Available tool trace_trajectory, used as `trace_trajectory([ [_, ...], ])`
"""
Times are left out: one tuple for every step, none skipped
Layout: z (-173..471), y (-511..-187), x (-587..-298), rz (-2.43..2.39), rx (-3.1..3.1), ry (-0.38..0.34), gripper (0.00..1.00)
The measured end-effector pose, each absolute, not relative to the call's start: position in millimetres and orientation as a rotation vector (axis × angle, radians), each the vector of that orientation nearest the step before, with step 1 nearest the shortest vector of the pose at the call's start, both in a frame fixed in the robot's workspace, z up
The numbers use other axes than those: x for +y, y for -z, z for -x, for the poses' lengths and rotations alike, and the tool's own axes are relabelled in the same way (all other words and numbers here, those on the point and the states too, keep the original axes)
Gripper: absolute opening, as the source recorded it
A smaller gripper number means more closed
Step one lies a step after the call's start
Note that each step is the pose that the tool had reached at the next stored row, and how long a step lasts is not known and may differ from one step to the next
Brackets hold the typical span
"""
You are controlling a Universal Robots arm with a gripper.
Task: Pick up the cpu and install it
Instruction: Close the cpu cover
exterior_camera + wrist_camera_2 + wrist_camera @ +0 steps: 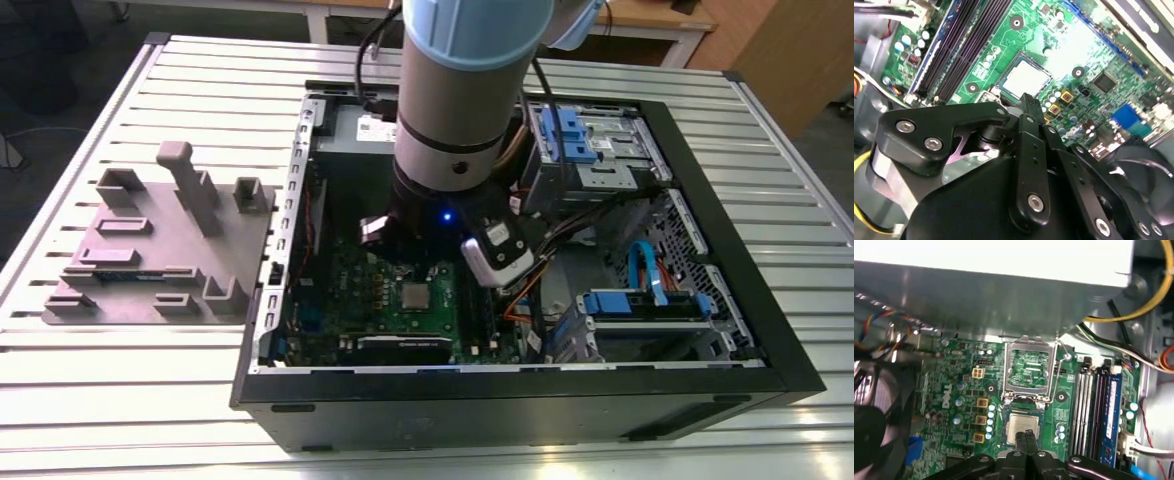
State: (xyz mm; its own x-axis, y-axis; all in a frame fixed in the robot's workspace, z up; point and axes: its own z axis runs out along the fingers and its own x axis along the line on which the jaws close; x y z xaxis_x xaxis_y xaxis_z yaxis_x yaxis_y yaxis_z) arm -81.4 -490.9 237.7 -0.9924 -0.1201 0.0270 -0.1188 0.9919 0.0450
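Find the cpu (1023, 425) lying flat in its socket near the middle of the motherboard (949, 390): a small square, dull-silver metal lid. See the pincer (1029, 434) just above the motherboard at the cpu's edge, matte black, closed tight, gripping nothing. Probably seating work: keep any touch light and straight down, never sideways. Mind the hinged steel frame (1030, 343) standing open on the motherboard beside the cpu.
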Motion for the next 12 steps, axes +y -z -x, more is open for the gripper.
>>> trace_trajectory([
  [81.4, -237.7, -490.9, -0.214, -3.104, 0.067, 0.10],
  [81.4, -237.7, -490.9, -0.242, -3.101, 0.067, 0.10],
  [81.4, -237.7, -490.9, -0.270, -3.098, 0.066, 0.10],
  [81.4, -237.7, -490.9, -0.298, -3.095, 0.066, 0.10],
  [81.4, -237.7, -490.9, -0.328, -3.092, 0.065, 0.10],
  [81.4, -237.7, -490.9, -0.356, -3.089, 0.065, 0.10],
  [81.4, -237.7, -490.9, -0.383, -3.085, 0.064, 0.10],
  [81.4, -237.6, -490.9, -0.411, -3.081, 0.064, 0.10],
  [81.4, -237.6, -490.9, -0.439, -3.077, 0.063, 0.10],
  [81.4, -237.6, -490.9, -0.467, -3.072, 0.063, 0.10],
  [81.4, -237.6, -490.9, -0.494, -3.068, 0.062, 0.10],
  [81.4, -237.5, -490.9, -0.523, -3.062, 0.062, 0.10],
])
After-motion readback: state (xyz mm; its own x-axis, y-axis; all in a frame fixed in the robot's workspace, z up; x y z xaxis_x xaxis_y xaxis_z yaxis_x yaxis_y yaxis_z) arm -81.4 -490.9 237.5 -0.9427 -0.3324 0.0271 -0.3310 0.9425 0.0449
